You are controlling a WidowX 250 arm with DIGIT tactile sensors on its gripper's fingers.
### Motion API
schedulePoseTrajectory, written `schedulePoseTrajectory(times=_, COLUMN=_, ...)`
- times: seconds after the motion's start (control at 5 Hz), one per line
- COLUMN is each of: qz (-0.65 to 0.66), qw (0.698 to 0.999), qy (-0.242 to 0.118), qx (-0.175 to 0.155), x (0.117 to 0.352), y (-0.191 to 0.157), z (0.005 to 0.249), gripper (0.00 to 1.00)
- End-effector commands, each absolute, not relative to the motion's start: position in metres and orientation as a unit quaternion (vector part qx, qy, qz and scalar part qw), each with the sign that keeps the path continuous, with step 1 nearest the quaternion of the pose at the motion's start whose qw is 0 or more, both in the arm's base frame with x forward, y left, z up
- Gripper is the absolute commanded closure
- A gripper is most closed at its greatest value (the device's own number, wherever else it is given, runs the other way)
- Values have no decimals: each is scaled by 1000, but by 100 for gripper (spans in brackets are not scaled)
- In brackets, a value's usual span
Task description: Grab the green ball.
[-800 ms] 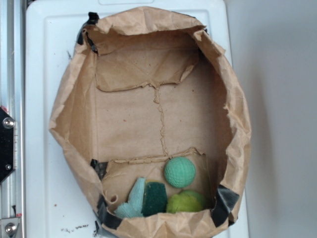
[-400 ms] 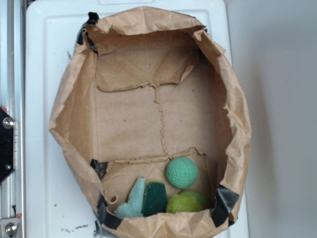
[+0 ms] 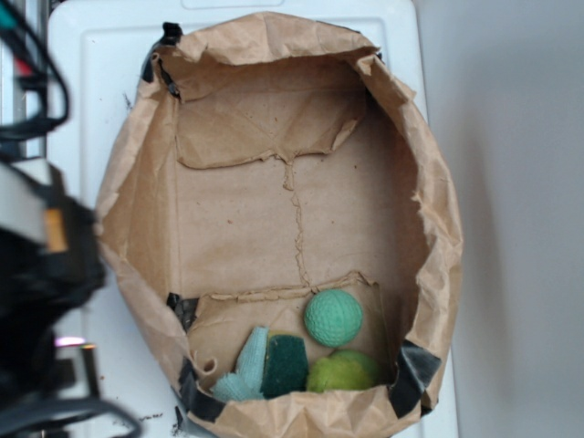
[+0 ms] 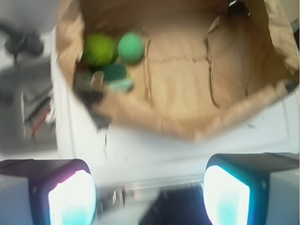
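Observation:
The green ball point(image 3: 333, 318), mint-coloured and dimpled, lies on the floor of the brown paper bag point(image 3: 128, 182) near its lower right. The wrist view shows the green ball point(image 4: 131, 47) at the upper left, inside the bag point(image 4: 243, 108). My gripper point(image 4: 149, 199) is open, its two bright pads wide apart with nothing between them. It hovers over the white surface outside the bag's rim, well away from the ball. In the exterior view only a blurred dark arm point(image 3: 41, 274) shows at the left edge.
Beside the ball lie a yellow-green fuzzy lump point(image 3: 342, 371), a dark green sponge point(image 3: 286, 364) and a pale teal piece point(image 3: 245, 368). The bag sits on a white tray point(image 3: 82, 82). A metal rail point(image 3: 23, 137) runs along the left.
The arm has come into the exterior view at the left edge, blurred by motion. The ball has stayed in about the same spot.

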State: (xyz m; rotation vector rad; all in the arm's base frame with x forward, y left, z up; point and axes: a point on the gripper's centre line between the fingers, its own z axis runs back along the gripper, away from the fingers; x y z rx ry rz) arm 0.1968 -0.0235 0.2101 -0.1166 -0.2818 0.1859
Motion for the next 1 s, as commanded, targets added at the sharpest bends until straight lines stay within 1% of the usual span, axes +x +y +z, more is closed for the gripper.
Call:
schedulePoseTrajectory(times=0.0, qz=216, qw=955, qy=-191, qx=-64, x=255, y=-13, z=188, gripper=0)
schedulePoseTrajectory(times=0.2, qz=266, qw=946, qy=-179, qx=-44, x=282, y=-8, z=169, gripper=0)
schedulePoseTrajectory(times=0.4, qz=286, qw=943, qy=-169, qx=-29, x=297, y=-2, z=154, gripper=0)
schedulePoseTrajectory(times=0.8, qz=292, qw=948, qy=-129, qx=-12, x=318, y=-7, z=119, gripper=0)
